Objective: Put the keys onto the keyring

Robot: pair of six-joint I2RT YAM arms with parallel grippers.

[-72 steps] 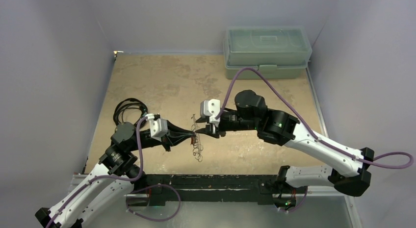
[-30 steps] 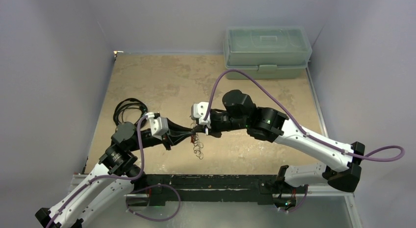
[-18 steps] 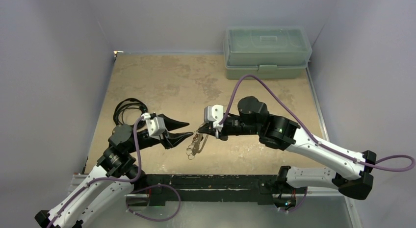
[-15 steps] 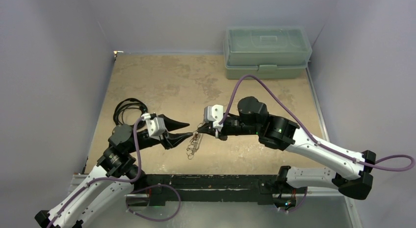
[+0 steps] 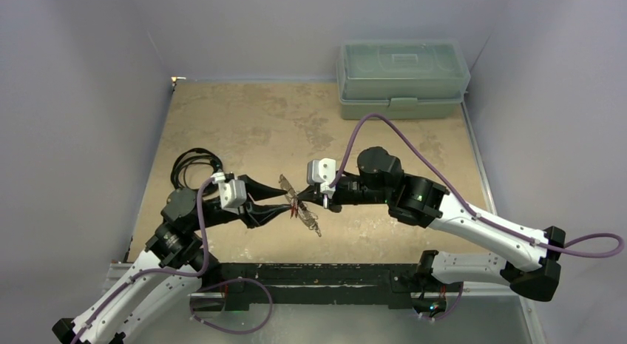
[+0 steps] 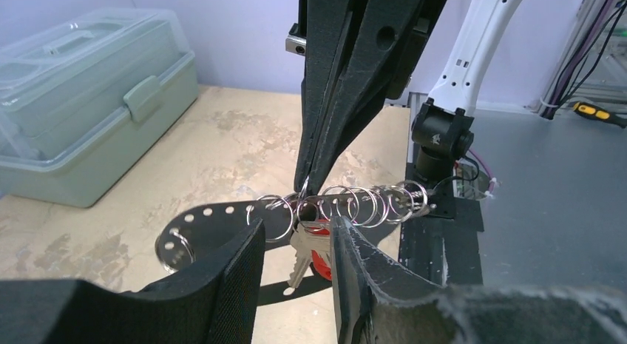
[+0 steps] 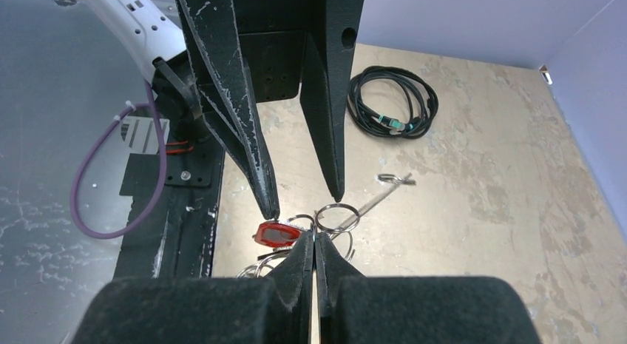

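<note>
Pinches the bunch of silver wire rings (image 6: 347,203) in the closed right gripper (image 7: 316,240) high over the counter (image 5: 347,244); straddles the tiny red-headed silver key (image 6: 302,257) with the half-open, empty left gripper (image 6: 296,237). Likely light, slippery, swingy: best gripped flat across the plastic head.

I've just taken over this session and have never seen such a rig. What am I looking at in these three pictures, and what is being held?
Two robot arms are bolted at the near edge of a table. The wide picture looks down from above and behind them. The other two come from a camera on each wrist, so the black prongs at the bottom are that arm's own claw. The right claw is shut on the keyring, a row of wire rings on a pale perforated strip. The left claw is open, its fingers either side of the red-headed key under the rings; I cannot tell whether it is threaded on. On the table lie a coiled black cable and a green box.
</note>
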